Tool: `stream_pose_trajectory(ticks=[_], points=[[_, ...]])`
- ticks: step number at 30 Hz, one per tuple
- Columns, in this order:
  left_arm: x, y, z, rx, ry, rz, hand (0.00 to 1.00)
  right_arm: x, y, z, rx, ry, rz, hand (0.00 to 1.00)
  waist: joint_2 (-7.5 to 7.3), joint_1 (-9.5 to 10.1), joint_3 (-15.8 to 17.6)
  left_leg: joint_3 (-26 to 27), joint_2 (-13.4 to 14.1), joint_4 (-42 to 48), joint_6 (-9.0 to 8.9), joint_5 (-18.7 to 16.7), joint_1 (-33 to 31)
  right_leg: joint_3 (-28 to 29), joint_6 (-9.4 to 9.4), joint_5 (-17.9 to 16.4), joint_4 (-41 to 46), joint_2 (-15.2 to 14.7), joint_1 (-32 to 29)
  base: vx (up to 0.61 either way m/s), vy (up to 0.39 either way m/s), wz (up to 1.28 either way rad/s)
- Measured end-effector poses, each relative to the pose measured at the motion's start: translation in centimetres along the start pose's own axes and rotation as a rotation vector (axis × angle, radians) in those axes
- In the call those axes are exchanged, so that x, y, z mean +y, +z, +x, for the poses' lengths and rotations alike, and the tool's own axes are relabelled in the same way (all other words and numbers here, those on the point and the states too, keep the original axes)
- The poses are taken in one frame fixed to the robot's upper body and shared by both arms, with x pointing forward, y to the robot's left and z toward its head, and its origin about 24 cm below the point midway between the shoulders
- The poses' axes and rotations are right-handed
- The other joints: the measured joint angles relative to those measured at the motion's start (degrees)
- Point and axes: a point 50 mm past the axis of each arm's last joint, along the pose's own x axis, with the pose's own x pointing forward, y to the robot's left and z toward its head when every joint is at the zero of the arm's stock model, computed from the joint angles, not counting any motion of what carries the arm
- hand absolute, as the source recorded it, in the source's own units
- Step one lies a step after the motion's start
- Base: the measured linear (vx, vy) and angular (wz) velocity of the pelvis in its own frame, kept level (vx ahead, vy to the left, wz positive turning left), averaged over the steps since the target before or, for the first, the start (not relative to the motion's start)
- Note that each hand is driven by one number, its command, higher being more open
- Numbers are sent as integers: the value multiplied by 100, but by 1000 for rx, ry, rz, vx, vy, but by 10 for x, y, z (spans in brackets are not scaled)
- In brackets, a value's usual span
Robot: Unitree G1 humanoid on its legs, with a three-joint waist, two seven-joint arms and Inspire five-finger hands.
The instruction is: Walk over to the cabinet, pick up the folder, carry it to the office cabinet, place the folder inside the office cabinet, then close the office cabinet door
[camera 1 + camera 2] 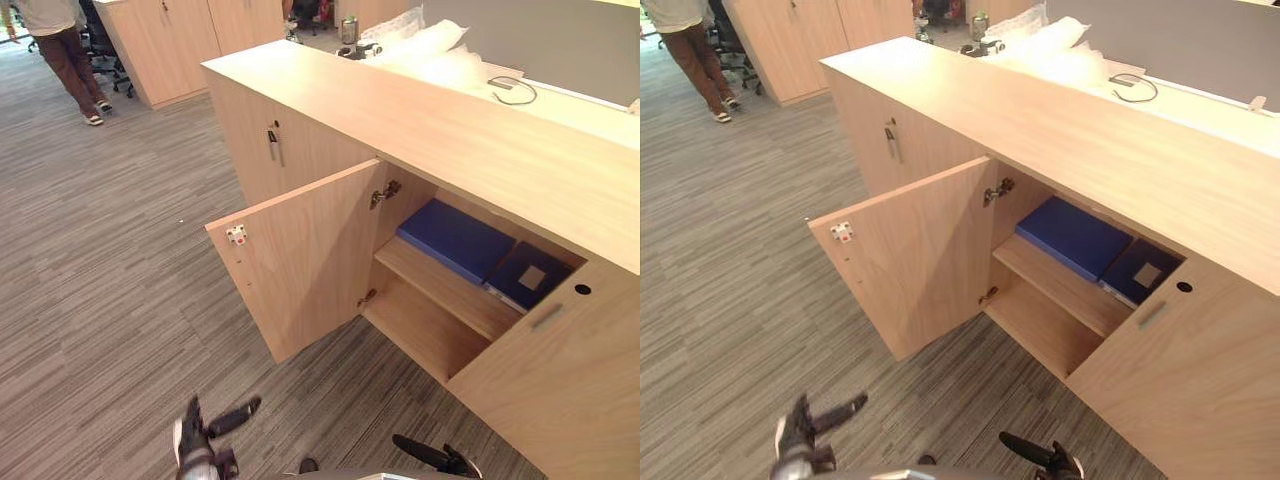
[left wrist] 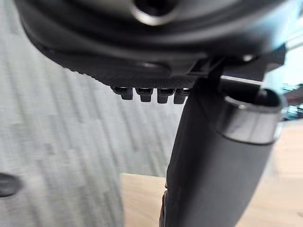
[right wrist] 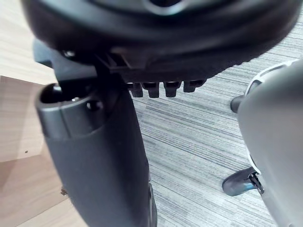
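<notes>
My left hand (image 1: 203, 440) hung low over the carpet (image 1: 110, 300), its fingers (image 2: 147, 93) straight and loose, thumb out to the side, holding nothing; my right hand (image 1: 432, 457) hung level with it, well apart, likewise slack and empty, fingers (image 3: 161, 87) uncurled; beyond both hands stood the office cabinet (image 1: 300, 140), its door (image 1: 300, 255) swung wide toward me, a small white catch (image 1: 236, 235) on its inner face; inside, on the shelf (image 1: 440, 290), the blue folder (image 1: 455, 238) lay flat in the upper compartment; just beside it, farther to my right, lay a darker folder (image 1: 515, 268) with a pale label, though I could not tell whether the two touched; the neighbouring door (image 1: 560, 390) was shut, with a slim handle (image 1: 546, 315) near its top edge; behind the cabinet's worktop (image 1: 450, 130) I saw white bags (image 1: 425, 45) and a looped cable (image 1: 513, 90); far off to my left a person (image 1: 65, 55) stood on the carpet near more cabinets (image 1: 165, 40).
</notes>
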Motion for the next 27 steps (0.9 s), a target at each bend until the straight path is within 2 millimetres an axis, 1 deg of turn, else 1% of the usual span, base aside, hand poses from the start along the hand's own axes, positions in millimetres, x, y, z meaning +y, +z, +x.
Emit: stream_pose_trajectory(ticks=[1,3,4,6,9,11,12,13,15,16,19,21,22,24,25,27], points=[[-1,11,3,-42,-1,11,100,0,0,0,-2,1,-1,100,8,-8,2,27,1,0,-5,-4,0,10,-5,-4,-9,-1,-6,-60,23,-21],[3,45,15,-157,26,79,100,1,3,0,-14,11,-4,100,44,-53,4,146,4,-1,10,-33,-2,40,-30,-23,-38,3,-46,-48,15,-28],[5,52,19,-174,39,88,100,1,4,0,-16,15,-4,100,49,-82,5,165,6,-1,9,-34,-3,52,-31,-23,-49,4,-49,-32,9,-21],[11,75,29,-218,73,136,100,2,4,0,-18,28,-4,100,43,-124,1,255,16,-1,-21,-48,20,158,-32,-23,-91,8,-50,-12,13,-21],[15,98,37,-260,90,185,100,2,3,0,-10,39,-3,100,-5,-147,-23,272,20,1,-34,-71,34,188,-35,-21,-111,11,-41,27,7,-7],[17,109,42,-277,97,198,100,0,2,0,-3,36,3,100,-35,-146,-39,276,23,4,-20,-67,72,210,-41,-17,-111,19,-4,60,5,-2],[22,117,46,-287,106,217,100,-1,-1,-1,3,35,4,100,-63,-146,-62,297,39,6,-21,-87,154,260,-68,-1,-105,38,52,75,7,-7],[25,122,48,-292,112,228,100,-1,-1,-1,4,38,4,100,-73,-144,-71,315,56,8,-27,-95,182,291,-83,8,-93,51,61,75,9,-13],[33,142,53,-331,121,282,100,-1,-2,-1,7,43,7,100,-94,-132,-102,370,157,38,-39,-100,224,328,-199,82,-42,139,43,68,-2,-12],[34,147,55,-339,116,299,100,-1,-2,-1,7,45,7,100,-88,-132,-106,370,186,39,-39,-99,236,332,-239,108,-23,169,42,54,-19,-4],[32,172,65,-358,76,337,100,-3,-5,-2,13,50,8,100,-36,-132,-208,365,356,42,-42,-97,287,419,-389,259,35,302,30,38,-28,-4],[28,182,68,-365,50,347,100,-4,-6,-2,16,53,15,100,7,-140,-266,364,418,44,-43,-97,293,492,-431,292,63,364,8,20,-62,-7],[21,190,69,-377,18,343,100,-5,-7,-2,18,51,28,100,16,-141,-314,361,460,47,-48,-94,295,512,-430,296,106,396,-16,18,-90,-5],[14,195,70,-382,-17,332,100,-8,-7,-2,18,47,41,100,69,-144,-349,360,509,48,-51,-92,293,570,-430,300,166,432,-57,15,-73,-5],[16,194,73,-355,-17,305,100,-11,-7,-2,17,44,41,100,115,-145,-370,356,555,50,-65,-87,293,612,-427,323,193,467,-74,17,-64,-4],[14,194,76,-336,-35,317,100,-16,-8,-2,19,35,37,100,134,-144,-384,315,627,91,-74,-82,289,628,-418,333,270,531,-83,31,-114,8]])
